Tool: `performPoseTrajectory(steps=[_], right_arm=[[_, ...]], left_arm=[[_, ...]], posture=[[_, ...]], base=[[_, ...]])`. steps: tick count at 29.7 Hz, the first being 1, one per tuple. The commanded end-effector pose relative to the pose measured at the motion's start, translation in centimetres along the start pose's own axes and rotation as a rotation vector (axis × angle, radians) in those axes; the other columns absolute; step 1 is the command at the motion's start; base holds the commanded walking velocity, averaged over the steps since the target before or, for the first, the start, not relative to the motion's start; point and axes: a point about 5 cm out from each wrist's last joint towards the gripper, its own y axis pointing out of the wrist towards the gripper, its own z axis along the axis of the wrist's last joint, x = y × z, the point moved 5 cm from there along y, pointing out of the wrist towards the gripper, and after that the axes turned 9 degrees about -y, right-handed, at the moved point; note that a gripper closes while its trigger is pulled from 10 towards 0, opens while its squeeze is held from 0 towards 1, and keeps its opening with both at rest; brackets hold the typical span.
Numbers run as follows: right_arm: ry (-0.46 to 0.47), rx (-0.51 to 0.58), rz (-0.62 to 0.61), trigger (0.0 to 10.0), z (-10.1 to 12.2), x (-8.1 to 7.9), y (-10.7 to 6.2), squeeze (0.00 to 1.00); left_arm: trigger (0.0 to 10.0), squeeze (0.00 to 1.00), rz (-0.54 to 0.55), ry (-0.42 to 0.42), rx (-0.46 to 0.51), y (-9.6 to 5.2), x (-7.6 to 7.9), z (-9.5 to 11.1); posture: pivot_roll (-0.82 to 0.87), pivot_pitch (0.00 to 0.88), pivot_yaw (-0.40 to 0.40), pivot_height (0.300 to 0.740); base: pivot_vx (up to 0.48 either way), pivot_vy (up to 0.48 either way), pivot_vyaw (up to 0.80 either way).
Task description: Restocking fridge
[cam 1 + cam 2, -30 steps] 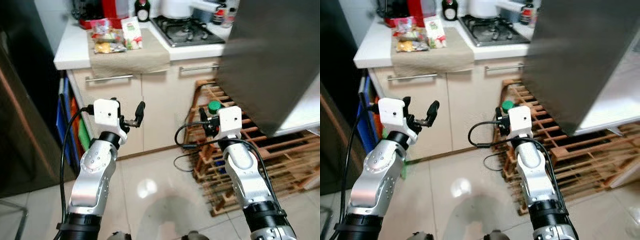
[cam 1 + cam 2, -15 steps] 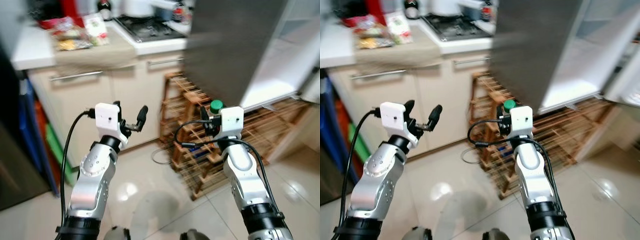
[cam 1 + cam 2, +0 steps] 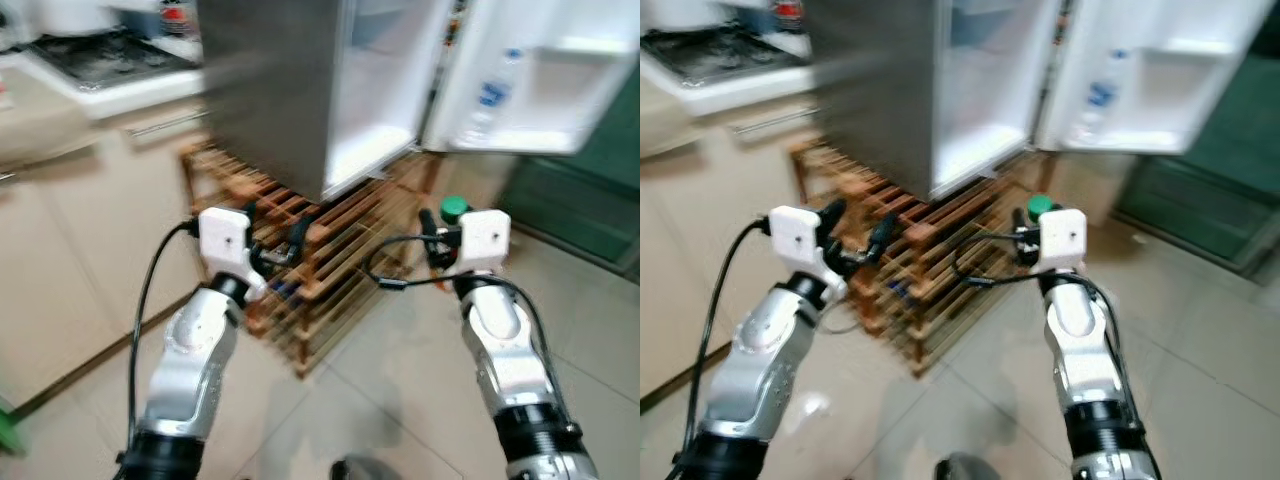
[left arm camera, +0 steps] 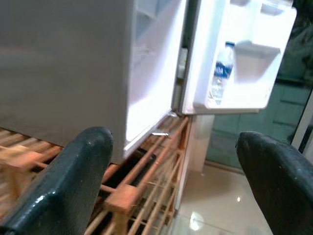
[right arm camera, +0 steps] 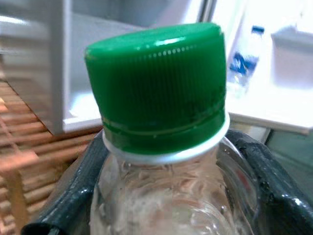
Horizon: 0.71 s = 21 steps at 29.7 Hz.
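1. A fridge (image 3: pixel 270 90) is seen far ahead, its grey side turned to the robot and its white inside lit.
2. The fridge door (image 3: pixel 540 75) is swung open to the right; a small water bottle (image 4: pixel 218 73) with a blue label is stood in its shelf.
3. A counter (image 3: pixel 70 95) with cupboards is seen blurred at the far left, with a hob on top.
4. A wooden rack (image 3: pixel 320 260) is set under the fridge, on the tiled floor (image 3: pixel 400 400).
5. The left gripper (image 3: pixel 275 245) is held up at the left, in front of the rack; its two fingers (image 4: pixel 63 186) are spread wide and nothing is held between them.
6. The right gripper (image 3: pixel 440 235) is held up at the right, below the open door, and is closed around a clear bottle (image 5: pixel 166 196).
7. The bottle's green cap (image 5: pixel 156 83) is seen standing above the fingers, upright.
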Motion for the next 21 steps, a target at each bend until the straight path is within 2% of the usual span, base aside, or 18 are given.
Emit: performPoseTrajectory(steps=[1,2,3,5,9,16,17,18,21], right_arm=[[-0.037,0.049,-0.032,0.0,1.0,1.1,0.2,0.00],[-0.037,0.049,-0.032,0.0,1.0,1.1,0.2,0.00],[-0.032,0.063,-0.027,0.0,1.2,1.0,0.1,0.00],[-0.025,0.060,-0.022,0.0,1.1,0.9,-0.1,0.00],[0.025,0.030,-0.050,0.0,0.6,1.4,-0.1,0.00],[0.060,-0.007,-0.083,0.0,-0.3,2.2,0.0,0.00],[0.059,-0.007,-0.077,0.0,-0.3,2.0,0.0,0.00],[0.058,-0.009,-0.069,0.0,-0.4,1.8,0.0,0.00],[0.064,-0.013,-0.056,0.0,-0.5,1.3,0.1,0.00]], left_arm=[[10.0,0.00,-0.001,-0.024,-0.008,0.4,0.3,-0.4],[10.0,0.00,-0.001,-0.024,-0.008,0.4,0.3,-0.4],[10.0,0.00,0.044,-0.021,-0.020,0.5,-0.4,-0.7],[10.0,0.00,0.177,0.008,-0.073,0.4,-2.4,-1.8],[10.0,0.00,0.222,0.012,-0.109,-0.1,-3.3,-2.8],[10.0,0.00,0.173,-0.006,-0.144,-0.4,-2.4,-3.5],[10.0,0.00,0.151,-0.065,-0.139,-0.3,-1.9,-3.3],[10.0,0.00,0.130,-0.080,-0.130,-0.2,-1.5,-3.0],[10.0,0.00,0.123,-0.043,-0.102,0.1,-1.3,-2.1]], posture=[[-0.11,0.000,0.004,0.676],[-0.11,0.000,0.004,0.676],[-0.11,0.000,0.006,0.676],[-0.11,0.000,0.010,0.680],[-0.11,0.000,0.011,0.698],[-0.10,0.000,0.002,0.730],[-0.09,0.000,-0.001,0.739],[-0.08,0.000,-0.007,0.740],[-0.07,0.000,-0.017,0.740]], base=[[0.379,-0.292,0.00],[0.379,-0.292,0.00],[0.412,0.000,0.00],[0.141,0.000,-0.23],[0.000,0.000,-0.23],[0.000,0.000,0.00],[0.000,0.000,0.00],[0.000,0.000,0.00],[0.000,0.000,0.00]])
